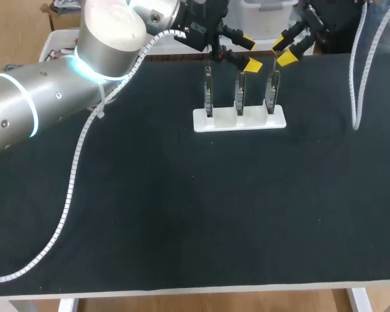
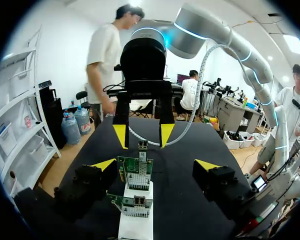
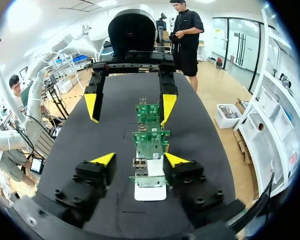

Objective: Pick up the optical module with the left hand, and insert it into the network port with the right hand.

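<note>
Three green circuit boards stand upright in a row on a white stand. A small metal optical module sits in the port of the end board nearest my right gripper. My right gripper is open, its yellow tips standing apart on either side of that module without touching it. The module shows from the other side too, under my right gripper. My left gripper is wide open astride the stand's other end. Both grippers, left and right, hang over the boards at the table's back.
A white spiral cable trails from my left arm across the left of the black table. Another white cable hangs at the right rear. The stand is the only fixture on the mat.
</note>
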`<state>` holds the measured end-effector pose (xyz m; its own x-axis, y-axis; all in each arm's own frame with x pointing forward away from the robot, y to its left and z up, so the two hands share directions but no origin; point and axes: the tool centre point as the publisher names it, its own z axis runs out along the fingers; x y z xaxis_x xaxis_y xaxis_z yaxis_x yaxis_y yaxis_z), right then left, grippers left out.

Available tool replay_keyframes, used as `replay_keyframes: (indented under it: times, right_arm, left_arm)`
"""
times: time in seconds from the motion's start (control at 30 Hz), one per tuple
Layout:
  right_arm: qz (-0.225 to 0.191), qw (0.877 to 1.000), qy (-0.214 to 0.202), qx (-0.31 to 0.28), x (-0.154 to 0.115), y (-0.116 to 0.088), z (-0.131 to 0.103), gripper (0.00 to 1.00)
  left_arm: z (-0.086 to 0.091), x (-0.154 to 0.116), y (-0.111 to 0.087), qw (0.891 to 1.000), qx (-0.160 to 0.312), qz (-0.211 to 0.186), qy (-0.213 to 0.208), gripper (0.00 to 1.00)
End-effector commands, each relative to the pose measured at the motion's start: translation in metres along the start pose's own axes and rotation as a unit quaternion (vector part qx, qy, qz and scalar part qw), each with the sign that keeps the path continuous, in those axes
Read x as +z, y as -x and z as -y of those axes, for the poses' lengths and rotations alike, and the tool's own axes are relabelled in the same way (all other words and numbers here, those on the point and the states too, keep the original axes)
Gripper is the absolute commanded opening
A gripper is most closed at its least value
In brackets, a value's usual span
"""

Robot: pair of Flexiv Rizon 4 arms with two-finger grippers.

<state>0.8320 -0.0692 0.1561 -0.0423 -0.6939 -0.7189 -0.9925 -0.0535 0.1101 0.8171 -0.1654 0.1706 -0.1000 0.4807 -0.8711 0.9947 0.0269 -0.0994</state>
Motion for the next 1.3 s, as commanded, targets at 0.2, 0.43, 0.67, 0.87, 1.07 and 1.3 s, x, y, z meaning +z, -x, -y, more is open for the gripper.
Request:
replay_keyframes:
  times: [0.2,0.43,0.67,0.87,1.07,1.3]
  right_arm:
    - [0.004,0.918,0.397,0.002,-0.004,0.004,0.011,1.00]
    - [0.006,0.919,0.393,0.001,-0.006,0.004,0.012,1.00]
    - [0.018,0.922,0.387,-0.003,-0.014,0.006,0.013,0.73]
    - [0.028,0.925,0.379,-0.012,-0.025,0.007,0.012,0.00]
    - [0.028,0.926,0.376,-0.013,-0.026,0.007,0.011,0.00]
    - [0.026,0.927,0.374,-0.017,-0.028,0.007,0.011,0.00]
  left_arm:
    - [-0.003,0.001,0.001,1.000,0.000,-0.002,-0.002,1.00]
    - [-0.003,0.001,0.001,1.000,0.000,-0.002,-0.002,1.00]
    - [-0.003,0.001,0.001,1.000,0.000,-0.002,-0.002,1.00]
    - [-0.003,0.001,0.001,1.000,0.000,-0.002,-0.002,1.00]
    - [-0.003,0.001,0.001,1.000,0.000,-0.002,-0.002,1.00]
    - [-0.003,0.001,0.001,1.000,0.000,-0.002,-0.002,1.00]
